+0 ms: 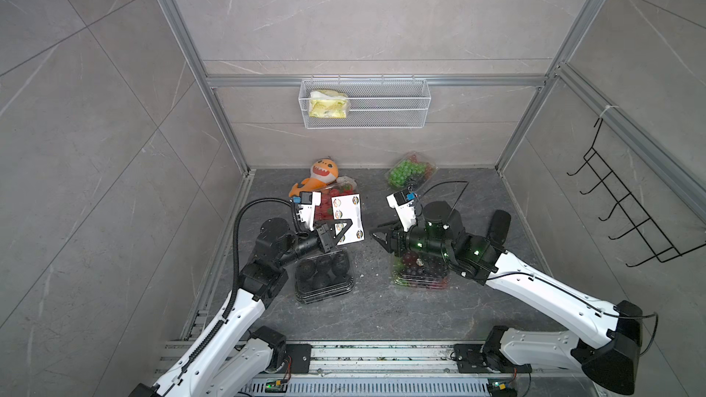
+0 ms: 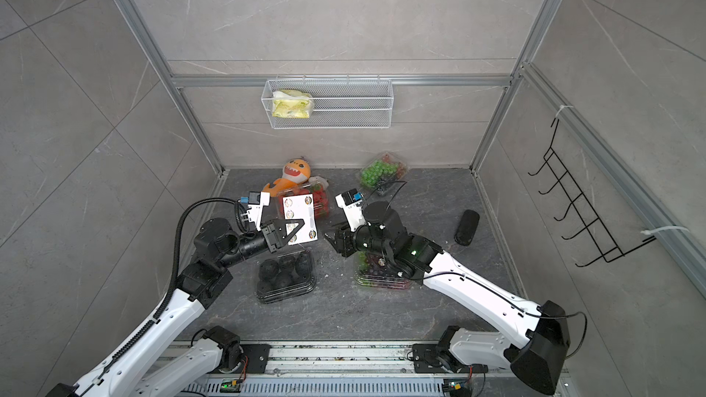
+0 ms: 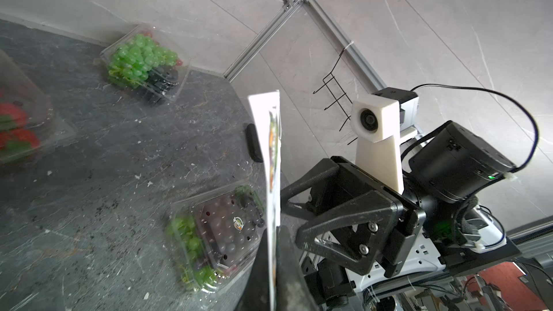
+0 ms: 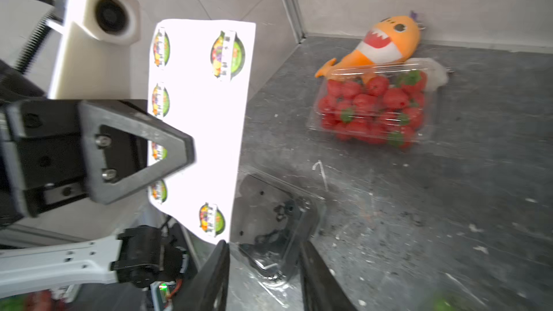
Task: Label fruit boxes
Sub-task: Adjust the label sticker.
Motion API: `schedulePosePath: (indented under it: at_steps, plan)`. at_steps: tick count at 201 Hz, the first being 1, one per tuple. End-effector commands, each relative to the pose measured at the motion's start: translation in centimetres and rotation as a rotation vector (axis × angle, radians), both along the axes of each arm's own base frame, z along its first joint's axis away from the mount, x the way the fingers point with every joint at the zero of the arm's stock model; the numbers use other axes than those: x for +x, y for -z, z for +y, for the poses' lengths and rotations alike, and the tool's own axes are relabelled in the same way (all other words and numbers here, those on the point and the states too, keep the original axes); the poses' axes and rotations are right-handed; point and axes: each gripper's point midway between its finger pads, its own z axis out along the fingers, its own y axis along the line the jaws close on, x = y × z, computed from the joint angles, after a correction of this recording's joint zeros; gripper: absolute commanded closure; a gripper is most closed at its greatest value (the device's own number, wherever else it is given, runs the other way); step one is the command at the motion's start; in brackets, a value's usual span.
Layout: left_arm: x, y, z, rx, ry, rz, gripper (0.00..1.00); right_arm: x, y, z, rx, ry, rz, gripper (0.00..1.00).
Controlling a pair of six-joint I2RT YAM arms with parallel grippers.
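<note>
Black left claw [image 1: 348, 225]: jaws closed flat on the sticker sheet [image 1: 349, 210], pinching it near one long edge. The left arm rises from the near-left base, and its wrist turns inward toward the table's [image 1: 382, 311] middle. The sheet is held off the table. Its long axis runs roughly upright, and its printed face is turned toward the right claw [image 1: 377, 233]. Six round labels count clearly on the sheet in the right wrist view [image 4: 206, 115].

Right claw: jaws partly apart, nothing between them. It points leftward at the sheet's near corner, just beside it; contact cannot be told. The right arm comes from the near-right base with the elbow bent and the wrist level above the table.

Boxes, outward from the claws:
- Box of dark round fruits [image 1: 323, 273]: lid shut, directly under the left claw and sheet.
- Purple-grape box [image 1: 420, 271]: under the right wrist, far part hidden by it; one round label sits on its lid [image 3: 238, 222].
- Strawberry box [image 1: 324, 204]: beyond the sheet, against an orange plush toy [image 1: 323, 175].
- Green-grape box [image 1: 408, 171]: at the back wall, set diagonally, well apart from both claws.
</note>
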Motion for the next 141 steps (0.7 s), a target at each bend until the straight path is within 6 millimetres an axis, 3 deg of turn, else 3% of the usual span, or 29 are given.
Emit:
schedulePosePath:
  at_steps: [1,48,141]
  plan:
    - [-0.6,-4.5,-0.6,-0.086,0.061,-0.103,1.00,-1.9,-2.9,1.3,0.199,-0.159,0.050,0.58]
    - [0.3,-6.1,-1.5,-0.132,0.099,-0.104,1.00,-2.1,-4.5,1.4,0.363,-0.260,0.115,0.61]
    - [0.3,-6.0,-1.6,-0.149,0.113,-0.084,1.00,-1.9,-5.3,0.8,0.397,-0.268,0.114,0.83]
